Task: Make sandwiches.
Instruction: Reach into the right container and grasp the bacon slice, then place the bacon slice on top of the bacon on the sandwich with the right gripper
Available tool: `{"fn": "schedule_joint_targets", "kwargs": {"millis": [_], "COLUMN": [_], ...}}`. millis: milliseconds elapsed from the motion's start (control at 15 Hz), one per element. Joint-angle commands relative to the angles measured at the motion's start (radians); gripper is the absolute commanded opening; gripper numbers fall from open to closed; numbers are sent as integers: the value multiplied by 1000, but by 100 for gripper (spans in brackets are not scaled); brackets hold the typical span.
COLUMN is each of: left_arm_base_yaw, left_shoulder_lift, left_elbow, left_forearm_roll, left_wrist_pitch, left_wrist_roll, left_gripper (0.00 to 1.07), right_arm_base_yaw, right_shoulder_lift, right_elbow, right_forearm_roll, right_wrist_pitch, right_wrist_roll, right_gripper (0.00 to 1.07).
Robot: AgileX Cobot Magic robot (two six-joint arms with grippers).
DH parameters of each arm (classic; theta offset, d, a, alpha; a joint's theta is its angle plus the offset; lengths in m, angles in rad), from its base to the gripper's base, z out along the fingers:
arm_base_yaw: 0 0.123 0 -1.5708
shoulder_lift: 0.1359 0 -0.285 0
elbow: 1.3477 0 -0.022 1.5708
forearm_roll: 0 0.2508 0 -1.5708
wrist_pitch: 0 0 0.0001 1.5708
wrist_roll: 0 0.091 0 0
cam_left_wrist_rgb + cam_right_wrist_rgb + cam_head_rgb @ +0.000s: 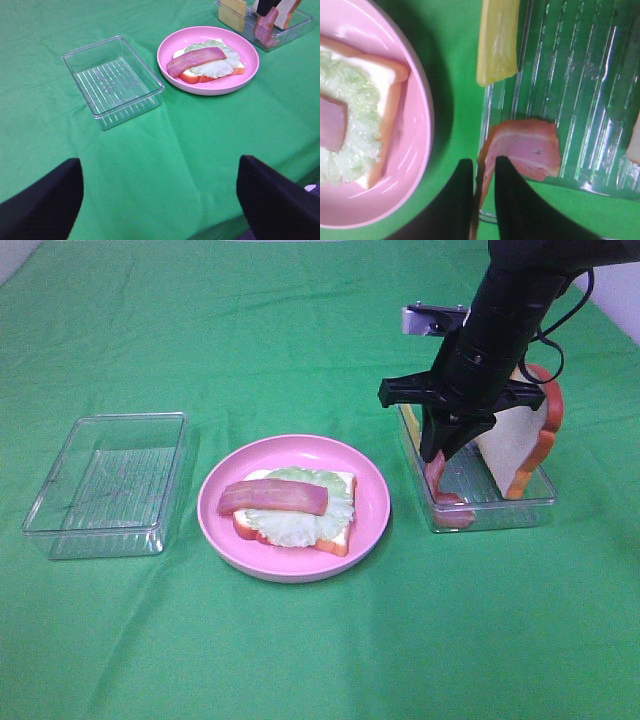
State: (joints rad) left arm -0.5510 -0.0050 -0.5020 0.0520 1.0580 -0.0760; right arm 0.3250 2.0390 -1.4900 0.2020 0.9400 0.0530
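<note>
My right claw (484,167) is pinched on the edge of a bacon strip (525,147) in the right tray (540,502); how firmly, I can't quite tell. The sandwich (295,508), now bread, lettuce and bacon, sits on the pink plate (372,490). Next I must lift the strip clear of the tray wall and carry it to the plate. My left claw (159,165) hangs spread and empty.

On the pink plate (370,508): white bread (337,537) with orange-brown crust, pale green lettuce (300,525), a reddish-brown bacon strip (275,497). Beside the plate: my black right gripper (484,162), a pale-streaked second bacon strip (525,147), yellow cheese (497,40), a clear ribbed tray (580,75). Under it, plain green cloth (300,340).
</note>
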Motion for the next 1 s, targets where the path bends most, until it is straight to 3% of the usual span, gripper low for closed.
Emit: {"fn": "schedule_joint_targets", "kwargs": {"millis": [67,533,1000], "left_arm_base_yaw": [-5,-5,-5], "left_shoulder_lift": [-22,-22,-22], "left_elbow": [1,1,1], "left_forearm_roll": [-9,-9,-9], "left_wrist_pitch": [-10,-10,-10], "left_wrist_roll": [3,3,3], "left_gripper": [79,79,79], "right_arm_base_yaw": [3,3,3], "right_shoulder_lift": [2,-10,-189], "right_elbow": [-1,-70,-77], "right_forearm_roll": [1,1,121], "right_wrist_pitch": [19,143,255], "right_wrist_roll": [6,2,-83], "right_gripper": [3,0,0]}}
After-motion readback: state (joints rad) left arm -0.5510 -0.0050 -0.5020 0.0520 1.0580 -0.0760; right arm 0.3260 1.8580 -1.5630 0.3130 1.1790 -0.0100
